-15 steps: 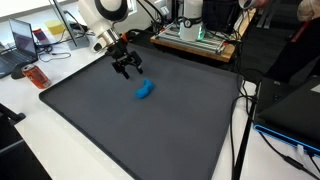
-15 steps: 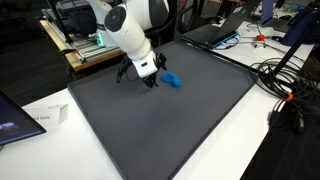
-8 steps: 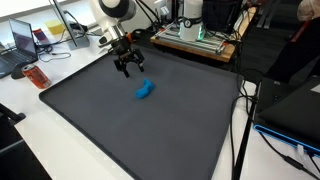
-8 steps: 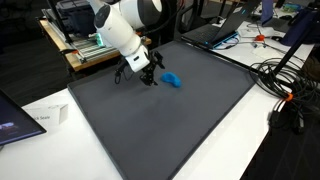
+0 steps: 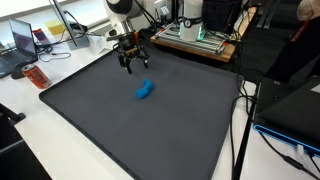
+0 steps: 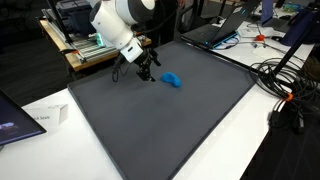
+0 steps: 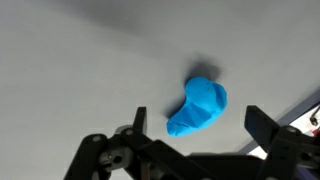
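Note:
A small blue curved lump [image 5: 145, 91] lies on the dark grey mat [image 5: 120, 130], also seen in an exterior view [image 6: 172, 79] and in the wrist view [image 7: 198, 106]. My gripper [image 5: 133, 64] hangs above the mat beyond the lump, near the mat's far edge, also in an exterior view [image 6: 147, 72]. It is open and empty. In the wrist view the gripper [image 7: 200, 125] has its two black fingers spread wide, and the lump shows between and above them, apart from both.
A red can [image 5: 37, 76] and laptops [image 5: 27, 41] stand on the white table beside the mat. Equipment [image 5: 195, 38] sits behind the mat's far edge. Cables [image 6: 285, 95] lie at the mat's side. A white card [image 6: 45, 119] lies near a corner.
My gripper has risen and drawn back from the blue lump toward the mat's far edge. The lump has not moved.

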You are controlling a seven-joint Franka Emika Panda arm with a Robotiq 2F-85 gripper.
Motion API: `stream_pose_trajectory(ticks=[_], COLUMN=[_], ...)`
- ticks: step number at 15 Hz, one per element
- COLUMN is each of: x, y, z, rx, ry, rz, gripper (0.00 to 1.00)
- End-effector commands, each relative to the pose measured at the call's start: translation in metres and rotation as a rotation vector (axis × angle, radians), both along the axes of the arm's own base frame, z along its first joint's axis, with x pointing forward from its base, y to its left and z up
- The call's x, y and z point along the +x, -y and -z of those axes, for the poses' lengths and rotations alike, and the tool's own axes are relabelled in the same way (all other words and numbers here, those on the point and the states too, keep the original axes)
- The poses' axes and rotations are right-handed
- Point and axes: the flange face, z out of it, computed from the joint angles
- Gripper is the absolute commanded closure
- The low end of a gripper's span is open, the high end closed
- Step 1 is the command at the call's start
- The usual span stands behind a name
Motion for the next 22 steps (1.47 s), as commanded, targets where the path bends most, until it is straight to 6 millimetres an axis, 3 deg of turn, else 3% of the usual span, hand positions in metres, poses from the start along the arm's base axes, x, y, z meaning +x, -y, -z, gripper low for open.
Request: stream_pose_trajectory(ticks=[1, 10, 18, 22], x=[-0.024, -0.053, -0.068, -0.073], y=[-0.014, -0.062, -0.13, -0.147], z=[-0.016, -0.045, -0.05, -0.049], rx=[-0.088, -0.28, -0.438, -0.53], ry=[0.075, 0.163, 0.13, 0.162], rz=[-0.015, 0.029, 0.072, -0.02], gripper=[0.0, 0.0, 0.0, 0.0])
